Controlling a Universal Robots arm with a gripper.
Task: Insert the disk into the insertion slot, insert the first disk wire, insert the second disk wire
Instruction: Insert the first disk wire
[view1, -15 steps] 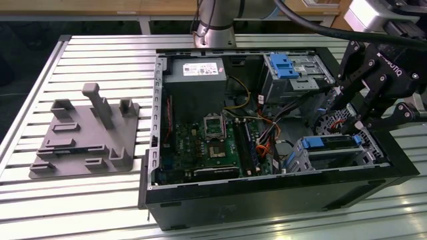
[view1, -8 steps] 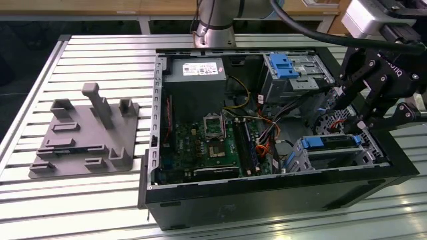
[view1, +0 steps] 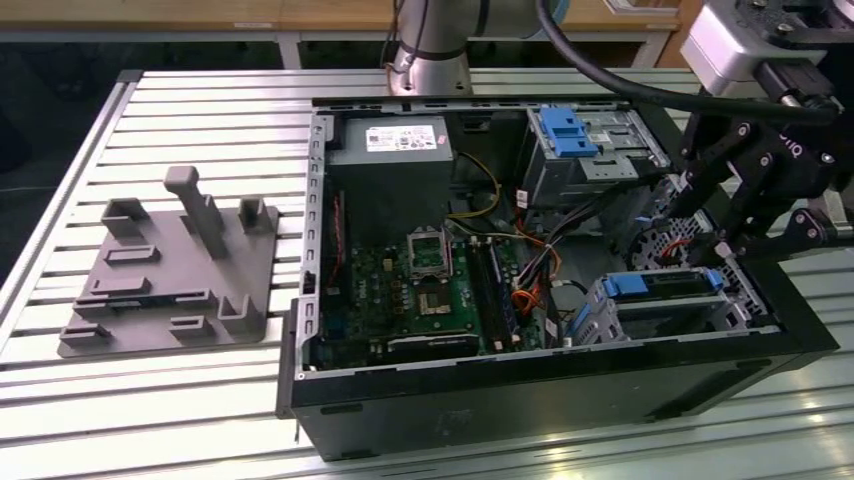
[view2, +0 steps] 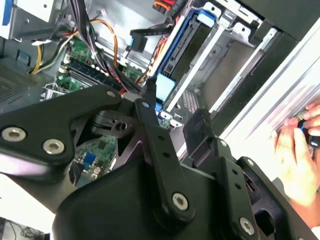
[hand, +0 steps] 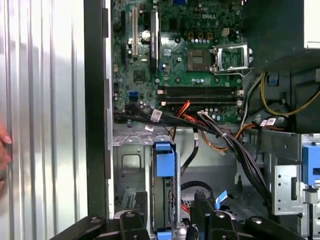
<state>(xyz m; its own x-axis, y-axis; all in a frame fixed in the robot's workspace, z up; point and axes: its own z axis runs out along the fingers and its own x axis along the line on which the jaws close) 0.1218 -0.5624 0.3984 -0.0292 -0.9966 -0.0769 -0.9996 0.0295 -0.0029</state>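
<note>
In the exterior view the nearest thing is the black wall of the open case (view1: 534, 385), which lies on its side on the slatted desk (view1: 200, 110). Just behind that wall, toward the exterior view's right, stands the slot (view1: 667, 318), a small grey perforated cage, and the disk (view1: 661, 285) sits in it with its blue caddy edge showing along the top. The gripper (view1: 731, 248) hangs right over that end of the disk. In both wrist views its fingers (hand: 200, 212) stand apart, one on each side of the blue caddy, and no contact with it can be seen. The first wrist view shows the disk (hand: 161, 200) edge-on inside the cage. In the second wrist view a hand (view2: 295, 155) rests on the desk beside the case. Beside the slot, a bundle of orange and black wires (view1: 534, 270) runs over the green board (view1: 427, 290), which fills the middle of the case. On the desk at the exterior view's left lies a grey fixture plate (view1: 160, 290) with upright pegs. Farther back in the case are the power supply (view1: 394, 140) and a taller bay (view1: 607, 150) with a blue latch (view1: 567, 130), and beyond them the arm's base (view1: 430, 50).
</note>
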